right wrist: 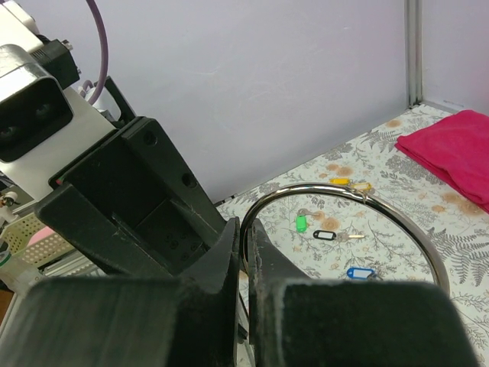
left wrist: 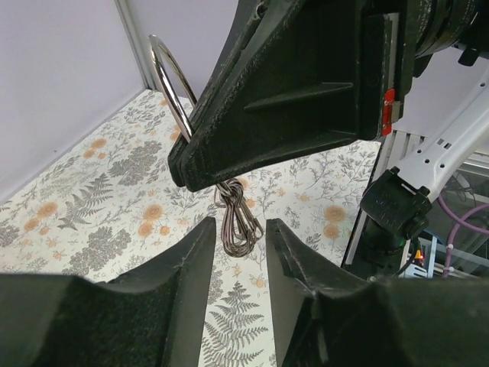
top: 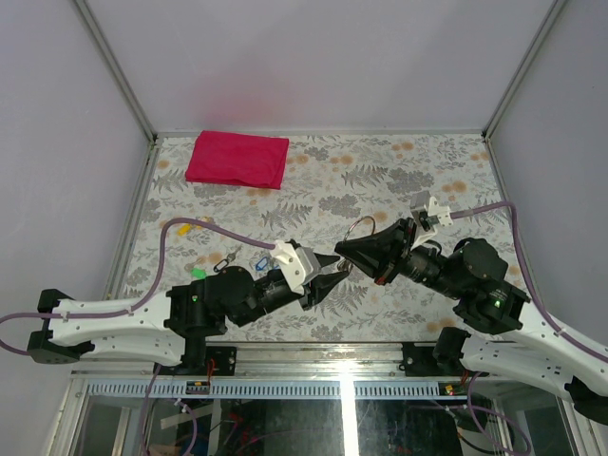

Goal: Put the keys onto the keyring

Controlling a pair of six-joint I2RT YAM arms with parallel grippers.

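Note:
My right gripper (top: 344, 256) (right wrist: 246, 229) is shut on a large silver ring (right wrist: 348, 188), held above the table; the ring also shows in the top view (top: 363, 225). That ring is the keyring; a small cluster of thin wire rings (left wrist: 238, 224) hangs below those jaws. My left gripper (top: 331, 277) (left wrist: 238, 233) is open, its fingertips (left wrist: 200, 245) either side of the cluster and just short of it. A blue-headed key (top: 263, 261) (right wrist: 359, 272) lies on the table left of both grippers. I see only one blue key.
A green tag (top: 199, 272) (right wrist: 302, 223), a dark oval clip (top: 224, 261) (right wrist: 325, 235) and a yellow tag (top: 185, 228) (right wrist: 341, 181) lie on the table at the left. A pink cloth (top: 237, 159) lies at the back left. Walls stand at the left, the back and the right.

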